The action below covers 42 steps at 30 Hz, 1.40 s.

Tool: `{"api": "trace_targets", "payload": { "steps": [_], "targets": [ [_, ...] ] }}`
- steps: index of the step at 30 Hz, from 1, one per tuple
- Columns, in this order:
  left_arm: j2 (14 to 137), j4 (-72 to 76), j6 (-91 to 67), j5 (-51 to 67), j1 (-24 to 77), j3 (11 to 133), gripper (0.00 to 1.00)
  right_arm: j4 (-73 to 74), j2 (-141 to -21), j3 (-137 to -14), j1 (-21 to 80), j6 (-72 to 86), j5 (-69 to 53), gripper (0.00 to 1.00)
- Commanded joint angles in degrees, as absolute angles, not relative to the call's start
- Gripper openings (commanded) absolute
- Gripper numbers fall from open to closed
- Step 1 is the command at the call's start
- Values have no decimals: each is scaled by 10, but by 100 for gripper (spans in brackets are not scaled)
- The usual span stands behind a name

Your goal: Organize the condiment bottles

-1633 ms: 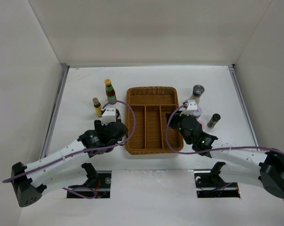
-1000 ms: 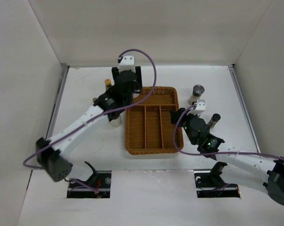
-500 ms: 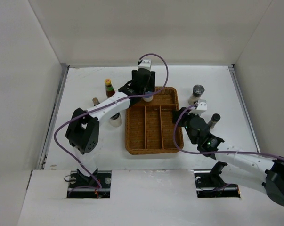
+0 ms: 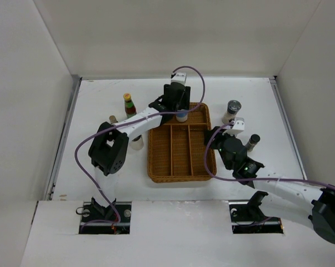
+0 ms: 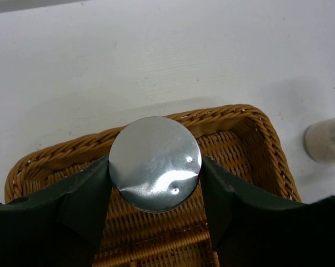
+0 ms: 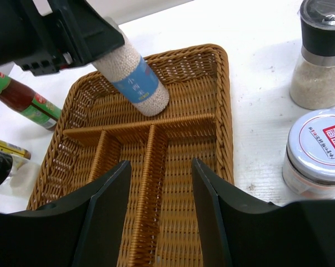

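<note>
My left gripper [image 4: 181,113] is shut on a blue-labelled bottle [image 6: 138,84] with a silver cap [image 5: 155,163]. It holds the bottle tilted, with its lower end in the far compartment of the brown wicker tray [image 4: 154,167]. My right gripper [image 6: 159,211] is open and empty above the tray's right compartments. It also shows in the top view [image 4: 213,142]. On the table left of the tray are a red bottle with a green label [image 4: 128,104], a yellow-capped bottle [image 4: 113,119] and a pale bottle [image 4: 136,142]. To the right are a grey-capped grinder [image 4: 231,110], a black-capped bottle [image 4: 252,142] and a white-lidded jar [image 6: 317,151].
The tray [image 6: 225,105] has one long far compartment and three lengthwise ones. White walls enclose the table on three sides. The left arm's purple cable [image 4: 89,150] loops beside the tray's left edge.
The left arm has swung from the near left of the tray out over its far compartment, carrying the blue-labelled bottle. The right gripper has shifted slightly right and stays open.
</note>
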State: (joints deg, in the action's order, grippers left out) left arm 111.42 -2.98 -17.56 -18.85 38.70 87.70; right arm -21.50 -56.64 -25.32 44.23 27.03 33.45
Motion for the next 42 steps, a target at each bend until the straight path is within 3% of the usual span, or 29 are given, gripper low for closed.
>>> {"api": "trace_targets", "payload": {
  "steps": [1, 13, 20, 25, 31, 36, 42],
  "targets": [
    [1093, 21, -175, -203, 395, 908, 27, -244, -563, -252, 438, 278, 342, 54],
    [1086, -18, -140, -229, 403, 922, 27, -248, -577, -254, 435, 280, 341, 54],
    [1108, -16, -142, -222, 405, 918, 34, -248, -575, -252, 434, 282, 341, 54],
    [1114, -11, -146, -228, 410, 909, 49, -245, -566, -250, 432, 282, 344, 55],
    [1085, 1, -142, -250, 417, 899, 81, -246, -563, -250, 431, 283, 345, 56],
    [1067, 3, -142, -251, 414, 900, 86, -243, -563, -251, 432, 281, 345, 56],
    [993, 26, -135, -277, 403, 865, 85, -245, -567, -251, 432, 282, 343, 56]
  ]
}}
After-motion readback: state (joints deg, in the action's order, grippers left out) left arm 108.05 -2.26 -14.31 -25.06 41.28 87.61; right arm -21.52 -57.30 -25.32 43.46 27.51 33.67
